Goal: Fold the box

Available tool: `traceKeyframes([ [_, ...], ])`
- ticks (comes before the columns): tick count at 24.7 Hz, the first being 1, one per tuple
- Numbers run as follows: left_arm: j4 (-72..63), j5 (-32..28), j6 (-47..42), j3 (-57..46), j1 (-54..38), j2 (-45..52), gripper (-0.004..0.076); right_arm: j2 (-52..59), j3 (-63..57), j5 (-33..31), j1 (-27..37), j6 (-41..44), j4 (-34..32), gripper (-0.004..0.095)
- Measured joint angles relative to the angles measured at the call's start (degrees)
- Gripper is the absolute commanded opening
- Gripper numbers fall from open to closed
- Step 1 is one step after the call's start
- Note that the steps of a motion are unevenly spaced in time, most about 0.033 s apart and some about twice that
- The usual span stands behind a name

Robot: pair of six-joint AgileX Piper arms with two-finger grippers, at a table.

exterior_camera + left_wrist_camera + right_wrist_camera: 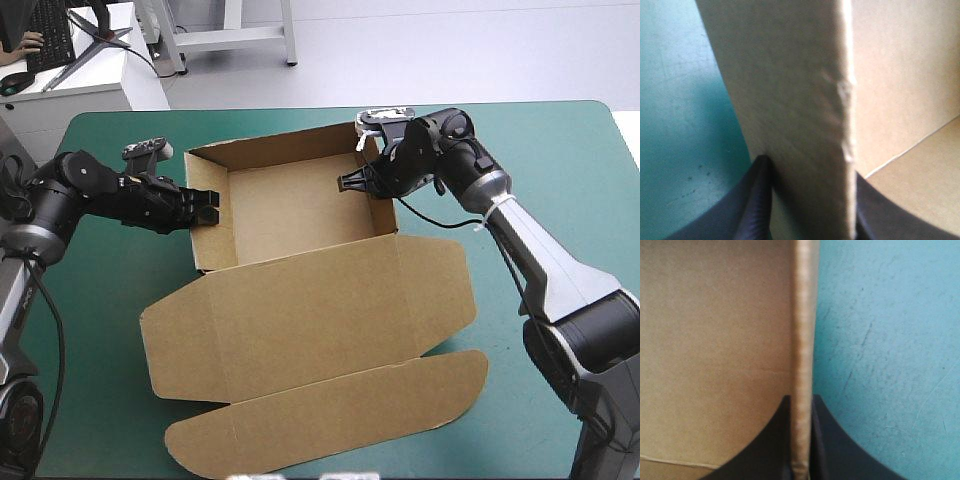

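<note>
Now left end effector point(210, 210) is closing on a box wall, right end effector point(350, 183) pinches another.

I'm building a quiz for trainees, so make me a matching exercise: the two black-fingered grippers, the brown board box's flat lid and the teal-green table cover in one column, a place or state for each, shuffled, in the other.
Things:
1. left gripper, black fin fingers
2. right gripper, black fin fingers
3. flat brown board lid
4. teal-green table cover
States:
A. spread flat on the tray's near side
B. shut on the right wall of the brown board box
C. lies under the whole box
D. closing on the box's left wall
Pairs: 1-D, 2-B, 3-A, 4-C.
</note>
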State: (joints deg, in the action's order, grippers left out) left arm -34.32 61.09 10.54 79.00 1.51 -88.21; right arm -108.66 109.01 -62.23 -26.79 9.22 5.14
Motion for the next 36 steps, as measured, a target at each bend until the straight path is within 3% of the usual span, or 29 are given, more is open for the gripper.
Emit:
traceKeyframes([
  [7, 9.2, -2.8, -8.2, 0.0, 3.9, -0.2, -0.0010, 0.0, 0.1, -1.3, -0.1, 1.2, -0.7, -0.0013],
  [9, 16.6, -4.2, -14.3, 0.0, 8.6, -0.2, -0.0010, 0.0, 0.1, -2.6, -0.1, 1.5, -1.7, -0.0013],
  [13, 20.2, -5.4, -18.2, 0.7, 12.6, -0.5, -0.0010, 0.0, 0.1, -5.7, 0.0, 1.6, -4.0, -0.0014],
  [23, 31.4, 5.9, -22.2, 16.4, 17.2, -8.0, -0.0010, 0.0, 0.3, -8.0, 0.0, 4.4, -5.1, -0.0015],
  [36, 33.5, 8.4, -24.2, 20.6, 19.9, -17.0, -0.0010, -2.1, 0.3, -9.1, 0.7, 5.5, -6.4, -0.0014],
])
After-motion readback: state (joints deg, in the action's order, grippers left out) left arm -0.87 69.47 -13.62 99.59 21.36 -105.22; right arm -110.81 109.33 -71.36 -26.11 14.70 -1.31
